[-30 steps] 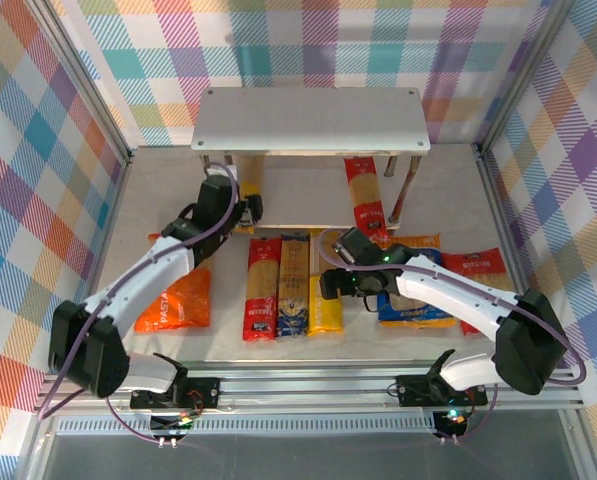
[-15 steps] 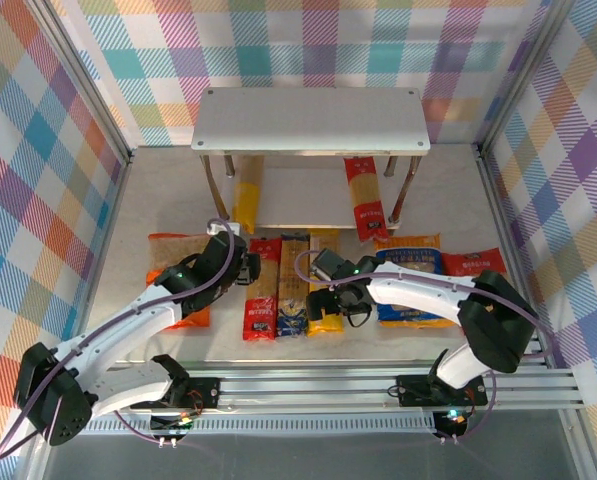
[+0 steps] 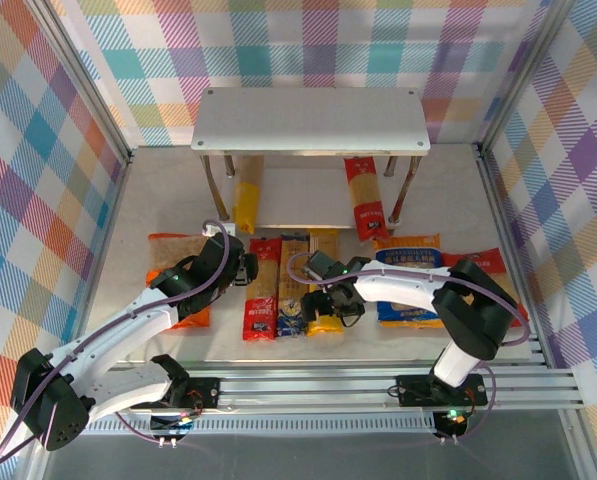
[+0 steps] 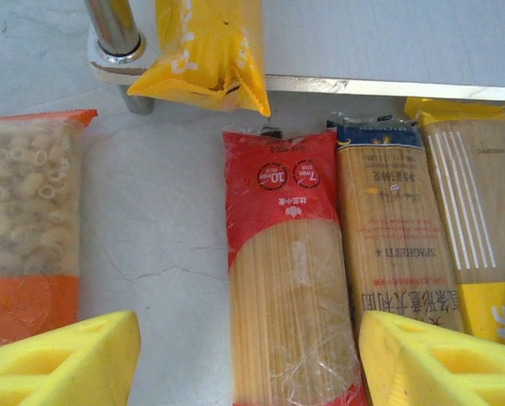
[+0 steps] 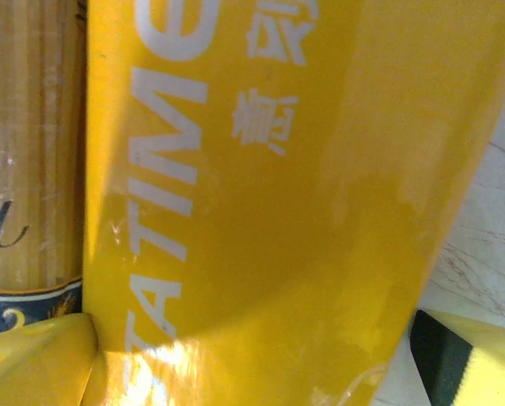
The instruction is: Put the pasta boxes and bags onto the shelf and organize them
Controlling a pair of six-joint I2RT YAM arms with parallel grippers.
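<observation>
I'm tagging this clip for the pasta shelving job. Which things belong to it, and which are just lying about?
Job: shelf; shelved yellow pack; shelved red pack; loose red pack; tan pack; loose yellow pack; orange bag; blue bag; red bag.
Not the job: checked walls; front rail.

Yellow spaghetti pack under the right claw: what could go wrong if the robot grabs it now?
1. The yellow pack lies tight against the tan pack, so a finger of the open right gripper might snag or shove the tan one too.
2. The left gripper hangs open over the red pack, just beyond the tan pack, so the two arms might bump.
</observation>
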